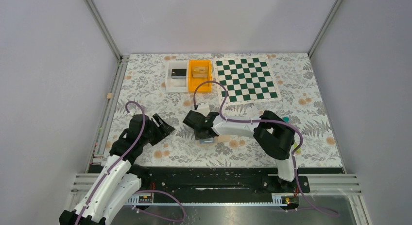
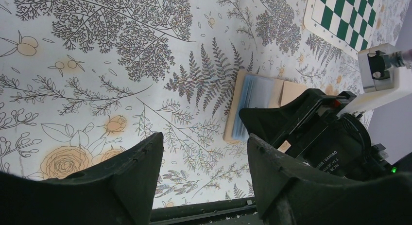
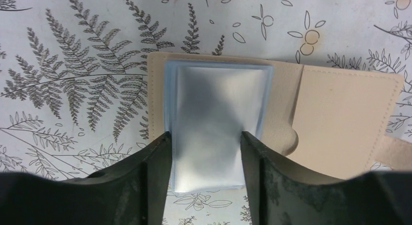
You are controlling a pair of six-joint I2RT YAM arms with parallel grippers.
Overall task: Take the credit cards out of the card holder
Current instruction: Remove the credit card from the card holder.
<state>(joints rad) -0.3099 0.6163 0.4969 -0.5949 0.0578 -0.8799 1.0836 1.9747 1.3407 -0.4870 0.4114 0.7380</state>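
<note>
The card holder (image 3: 340, 113) lies open on the floral tabletop, beige inside, under my right gripper (image 3: 206, 142). A stack of clear, bluish plastic card (image 3: 209, 113) sleeves lies on its left half. It looks bowed, and its two side edges touch my right fingers, which are part open across its width. In the top view the right gripper (image 1: 201, 133) hangs over the card holder (image 1: 208, 142) at mid-table. My left gripper (image 2: 205, 147) hovers open and empty to the left of the card holder (image 2: 255, 101); in the top view the left gripper (image 1: 164, 126) points toward it.
At the back stand a white tray (image 1: 171, 84) with a dark object in it, an orange bin (image 1: 199, 82), and a green-and-white chessboard mat (image 1: 246, 78). The black frame rail runs along the near table edge.
</note>
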